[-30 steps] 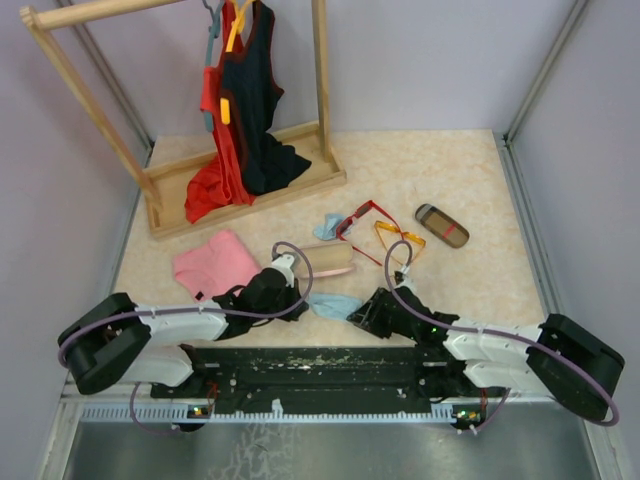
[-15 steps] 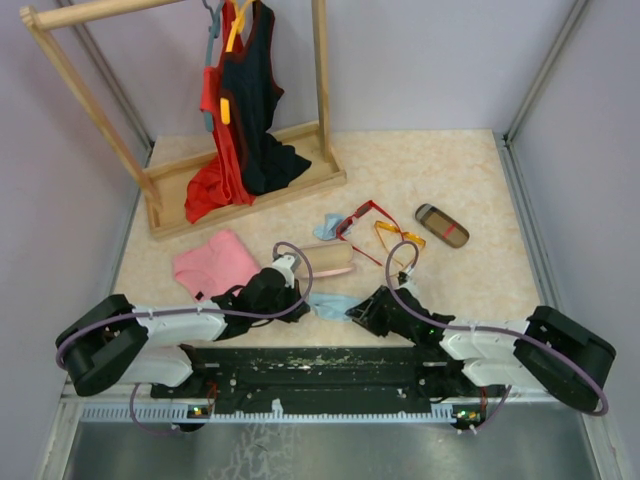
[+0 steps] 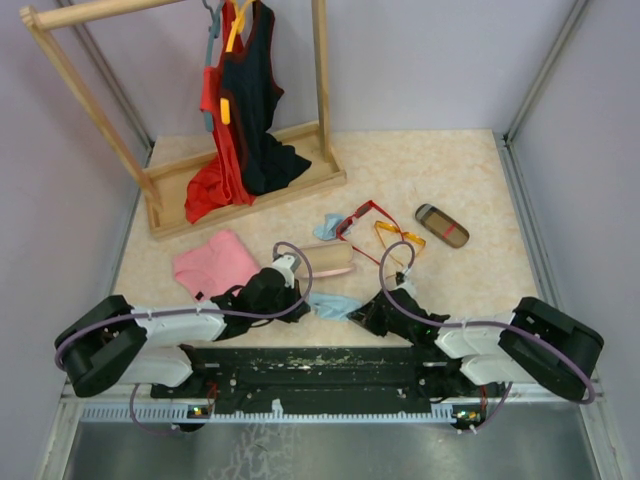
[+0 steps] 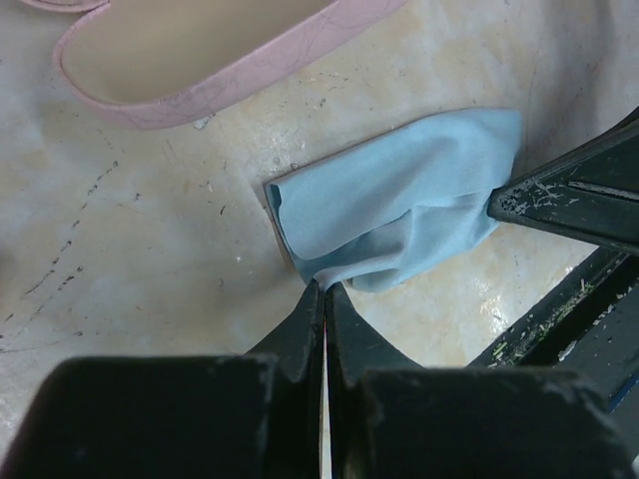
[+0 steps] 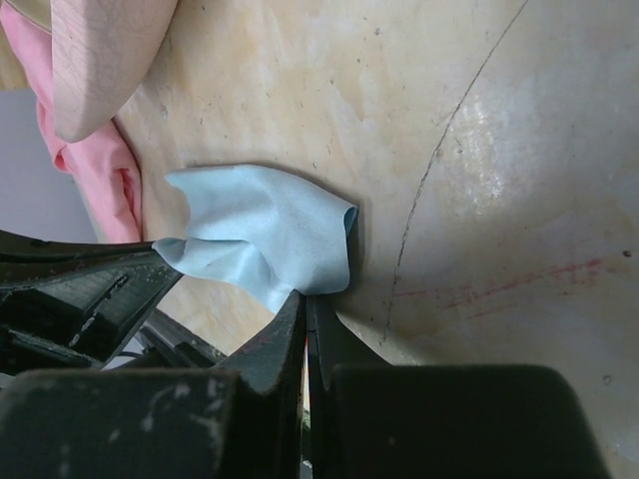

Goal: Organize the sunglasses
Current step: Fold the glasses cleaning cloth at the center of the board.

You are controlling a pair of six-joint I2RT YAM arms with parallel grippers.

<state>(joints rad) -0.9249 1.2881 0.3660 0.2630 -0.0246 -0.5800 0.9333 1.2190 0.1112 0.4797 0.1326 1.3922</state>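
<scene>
Down by the near edge of the desk, about the middle, both arms meet over a light blue cloth. The left pincer is pressed shut with a corner of that cloth nipped in its tips. The right pincer is likewise closed tight on the cloth's opposite edge, so the fabric bunches between the two. Just beyond the cloth lies an open pink case, with a pink garment to its left. The sunglasses are further in, right of centre, with neither arm on them: the red-framed pair and, just beside it on the right, the orange-yellow pair. A second small blue cloth lies at the red pair's left end. A brown case with a red stripe rests nearer the right edge. A wooden clothes rack stands toward the far left corner, with red and black tops hanging from it.
</scene>
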